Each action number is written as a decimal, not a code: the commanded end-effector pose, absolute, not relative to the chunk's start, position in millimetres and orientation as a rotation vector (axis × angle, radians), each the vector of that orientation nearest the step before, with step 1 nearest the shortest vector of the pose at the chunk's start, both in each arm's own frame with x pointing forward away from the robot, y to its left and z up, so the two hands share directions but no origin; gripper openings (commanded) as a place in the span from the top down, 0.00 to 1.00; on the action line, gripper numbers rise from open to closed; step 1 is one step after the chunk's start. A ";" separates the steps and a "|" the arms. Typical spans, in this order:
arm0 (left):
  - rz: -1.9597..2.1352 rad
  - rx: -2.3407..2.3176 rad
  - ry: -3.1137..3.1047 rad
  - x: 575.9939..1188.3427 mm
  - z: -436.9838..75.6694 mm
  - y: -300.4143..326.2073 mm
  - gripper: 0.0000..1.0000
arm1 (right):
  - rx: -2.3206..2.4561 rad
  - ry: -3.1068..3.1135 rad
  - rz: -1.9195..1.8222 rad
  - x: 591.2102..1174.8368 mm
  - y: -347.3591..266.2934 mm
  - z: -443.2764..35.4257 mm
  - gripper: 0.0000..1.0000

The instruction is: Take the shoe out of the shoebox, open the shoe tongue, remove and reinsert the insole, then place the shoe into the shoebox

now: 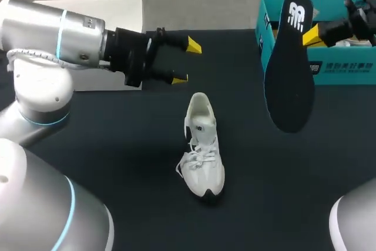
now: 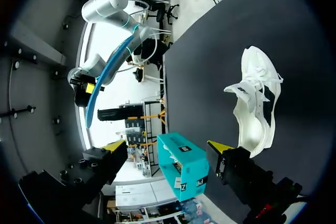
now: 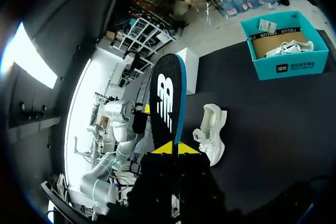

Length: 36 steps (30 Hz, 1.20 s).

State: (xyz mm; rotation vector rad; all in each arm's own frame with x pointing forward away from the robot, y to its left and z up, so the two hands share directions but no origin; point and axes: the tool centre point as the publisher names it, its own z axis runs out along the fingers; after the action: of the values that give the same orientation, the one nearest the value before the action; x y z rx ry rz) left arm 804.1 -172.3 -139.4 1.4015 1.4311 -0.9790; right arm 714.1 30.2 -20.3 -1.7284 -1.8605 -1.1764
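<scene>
The right end effector is closed on the black insole, which hangs beside the teal shoebox at the bench's far right corner, probably for reinsertion. The white sneaker stands mid-bench, and the left end effector hovers open behind it.

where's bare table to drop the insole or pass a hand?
Bare table right of the shoe, nearside of the shoebox; the held insole hangs over part of it. Also left of the shoe, nearside of the left gripper. Crowded at the far edge: shoebox, left gripper, white box.
</scene>
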 end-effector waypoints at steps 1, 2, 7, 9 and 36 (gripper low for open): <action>-0.999 1.327 1.383 797.2 -140.6 -169.7 0.00 | -1.703 -1.891 -1.153 719.8 33.5 -12.9 1.00; -1.001 1.320 1.382 797.0 -138.7 -169.3 0.00 | -1.703 -1.891 -1.153 719.8 33.5 -12.9 1.00; -1.002 1.288 1.354 793.3 -128.5 -168.3 0.00 | -1.703 -1.891 -1.153 719.8 33.5 -12.9 1.00; -1.003 1.292 1.350 792.8 -126.7 -169.4 0.00 | -1.703 -1.891 -1.153 719.8 33.5 -12.9 1.00; -1.031 1.237 1.279 786.4 -149.7 -173.3 0.00 | -1.808 -1.797 -0.701 714.9 61.8 -121.4 1.00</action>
State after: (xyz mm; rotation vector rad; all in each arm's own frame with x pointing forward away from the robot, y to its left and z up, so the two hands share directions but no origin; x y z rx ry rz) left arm 785.5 -168.1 -145.3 1.2407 1.2803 -1.0344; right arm 704.0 52.9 -119.8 -1.8068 -1.7988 -0.7815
